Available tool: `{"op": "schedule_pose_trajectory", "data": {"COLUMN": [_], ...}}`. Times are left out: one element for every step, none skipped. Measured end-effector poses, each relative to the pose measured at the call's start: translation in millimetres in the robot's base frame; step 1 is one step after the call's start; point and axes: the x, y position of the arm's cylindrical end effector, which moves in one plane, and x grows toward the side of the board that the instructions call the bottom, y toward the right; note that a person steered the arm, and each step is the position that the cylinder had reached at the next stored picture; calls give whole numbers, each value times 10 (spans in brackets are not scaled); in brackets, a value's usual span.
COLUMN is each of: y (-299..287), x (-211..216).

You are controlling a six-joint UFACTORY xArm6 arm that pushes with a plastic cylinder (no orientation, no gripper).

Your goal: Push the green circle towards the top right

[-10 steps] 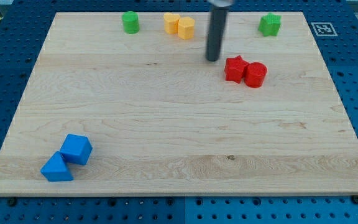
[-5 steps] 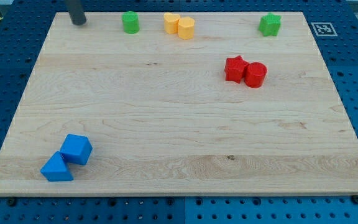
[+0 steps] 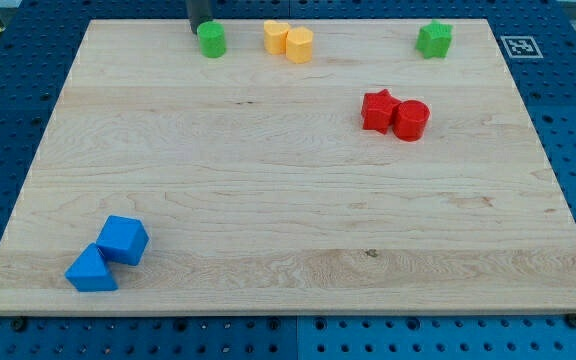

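The green circle, a short green cylinder, stands near the top edge of the wooden board, left of centre. My tip is right against its upper left side, at the board's top edge. Only the rod's lower end shows; the rest runs out of the view's top. A green star sits near the top right corner.
Two yellow blocks touch each other just right of the green circle. A red star and a red cylinder sit together right of centre. A blue cube and a blue triangular block sit at the bottom left.
My tip moved from near the red star to the board's top left, then right along the top edge to the green circle's left side. The green circle has moved slightly down the view; no other block has visibly moved.
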Motion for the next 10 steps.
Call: {"op": "schedule_pose_trajectory", "data": {"y": [197,322,384,385,218,66,37,37,182,557], "x": [89,251,474,661,873,1195,1376,1396,1396,1396]}}
